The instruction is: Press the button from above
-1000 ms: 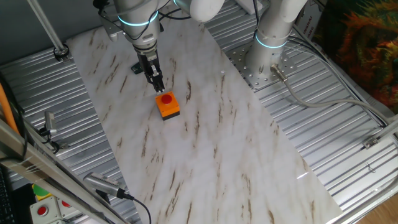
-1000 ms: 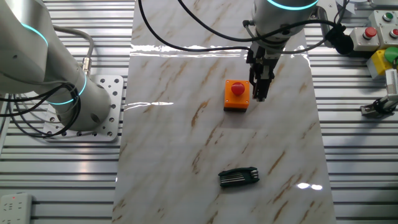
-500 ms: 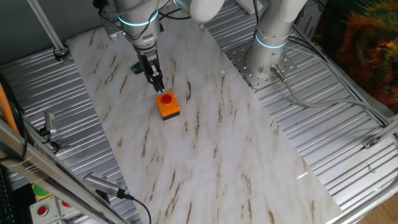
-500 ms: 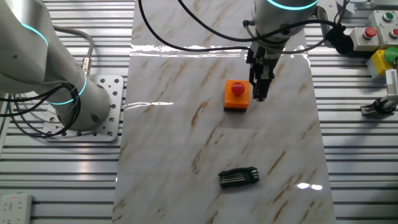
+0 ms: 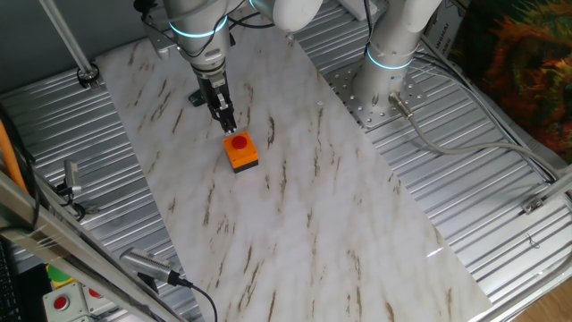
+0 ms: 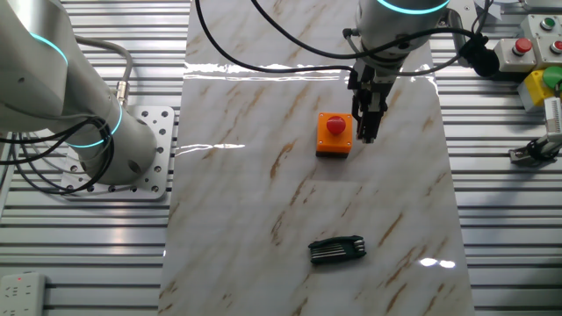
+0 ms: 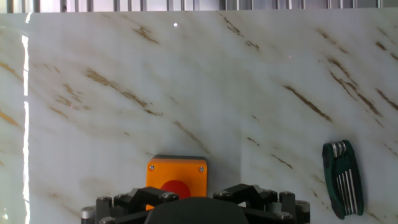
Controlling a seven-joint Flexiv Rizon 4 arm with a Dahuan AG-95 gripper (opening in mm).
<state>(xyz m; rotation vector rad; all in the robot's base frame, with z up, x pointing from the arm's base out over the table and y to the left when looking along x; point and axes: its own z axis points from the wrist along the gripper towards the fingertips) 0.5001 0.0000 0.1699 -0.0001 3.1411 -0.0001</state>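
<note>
The button is a small round red cap (image 5: pixel 239 141) on a square orange box base (image 5: pixel 242 157), standing on the marble board (image 5: pixel 313 224). It also shows in the other fixed view (image 6: pixel 335 125) and at the bottom of the hand view (image 7: pixel 176 185), partly hidden by the hand. My gripper (image 5: pixel 229 126) points down, its dark fingers drawn together into one narrow tip. It hangs just beside the button's edge, well above the board, and does not touch the cap. In the other fixed view my gripper (image 6: pixel 367 133) is at the button's right side.
A black folding hex key set (image 6: pixel 336 250) lies on the board nearer the front, also in the hand view (image 7: pixel 342 177). A second arm's base (image 6: pixel 105 140) stands on the metal table beside the board. A grey panel with red buttons (image 6: pixel 518 48) sits at the table's corner.
</note>
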